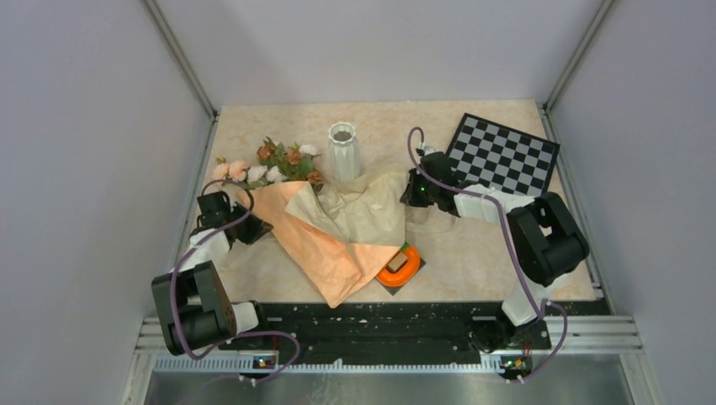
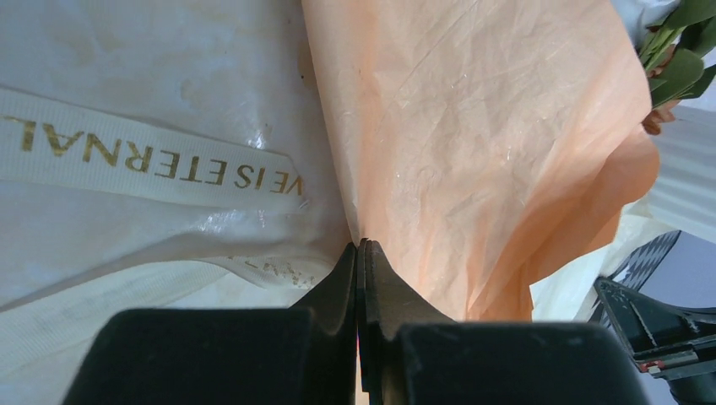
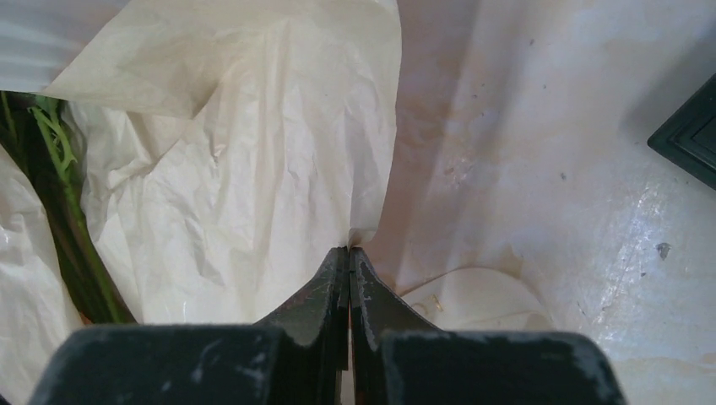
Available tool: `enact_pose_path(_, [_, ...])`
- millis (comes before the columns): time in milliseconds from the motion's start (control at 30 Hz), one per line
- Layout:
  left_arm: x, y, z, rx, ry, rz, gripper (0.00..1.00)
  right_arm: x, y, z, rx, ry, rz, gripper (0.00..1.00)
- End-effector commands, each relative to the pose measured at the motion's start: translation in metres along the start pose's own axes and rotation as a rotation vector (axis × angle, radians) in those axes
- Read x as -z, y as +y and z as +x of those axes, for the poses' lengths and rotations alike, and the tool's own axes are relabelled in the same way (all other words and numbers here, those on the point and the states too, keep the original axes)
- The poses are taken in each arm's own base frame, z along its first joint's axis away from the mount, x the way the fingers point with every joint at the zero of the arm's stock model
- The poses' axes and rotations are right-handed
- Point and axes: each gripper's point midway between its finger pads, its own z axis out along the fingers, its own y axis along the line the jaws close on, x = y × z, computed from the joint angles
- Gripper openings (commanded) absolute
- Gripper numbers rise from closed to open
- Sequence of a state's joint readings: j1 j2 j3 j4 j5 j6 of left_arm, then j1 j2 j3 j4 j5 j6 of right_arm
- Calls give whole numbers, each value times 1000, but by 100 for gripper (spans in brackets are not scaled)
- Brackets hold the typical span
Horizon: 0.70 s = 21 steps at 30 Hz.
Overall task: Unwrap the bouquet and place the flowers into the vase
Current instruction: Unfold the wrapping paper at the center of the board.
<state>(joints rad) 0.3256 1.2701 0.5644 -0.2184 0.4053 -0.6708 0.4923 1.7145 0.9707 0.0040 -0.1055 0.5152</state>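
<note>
The bouquet lies partly spread out on the table, its peach paper (image 1: 325, 249) and cream inner paper (image 1: 363, 211) both fanned out. The flowers (image 1: 270, 164) stick out at its far left end, and their green stems (image 3: 63, 211) show inside the wrap. The white ribbed vase (image 1: 343, 150) stands upright just behind the paper. My left gripper (image 1: 267, 229) is shut on the left edge of the peach paper (image 2: 473, 126). My right gripper (image 1: 407, 196) is shut on the right edge of the cream paper (image 3: 253, 169).
A cream ribbon with gold lettering (image 2: 152, 160) lies on the table left of the peach paper. An orange ring (image 1: 400, 264) sits on a dark square at the wrap's near right corner. A checkerboard (image 1: 502, 154) lies at the back right.
</note>
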Motion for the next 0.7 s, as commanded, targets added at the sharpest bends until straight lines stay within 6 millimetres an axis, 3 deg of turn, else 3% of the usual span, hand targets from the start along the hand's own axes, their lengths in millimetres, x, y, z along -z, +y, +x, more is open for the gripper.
enact_pose_path(0, [7, -18, -33, -47, -109, 27, 0, 5, 1, -27, 36, -71, 19, 0])
enact_pose_path(67, [10, -17, -34, -56, -118, 16, 15, 8, 0, -27, 45, -78, 21, 3])
enact_pose_path(167, [18, -17, -35, -73, -134, -4, 45, 14, -3, -21, 56, -59, 33, 19])
enact_pose_path(233, [24, -16, -36, -83, -147, -19, 57, 19, -4, -22, 65, -64, 35, 27])
enact_pose_path(400, [49, -27, -43, -125, -204, -17, 71, 37, -5, -24, 85, -91, 45, 41])
enact_pose_path(533, [67, -52, -42, -164, -220, 71, 78, 56, -7, -27, 103, -122, 59, 49])
enact_pose_path(667, [69, -77, -21, -158, -128, 186, 82, 74, -9, -28, 106, -140, 76, 58])
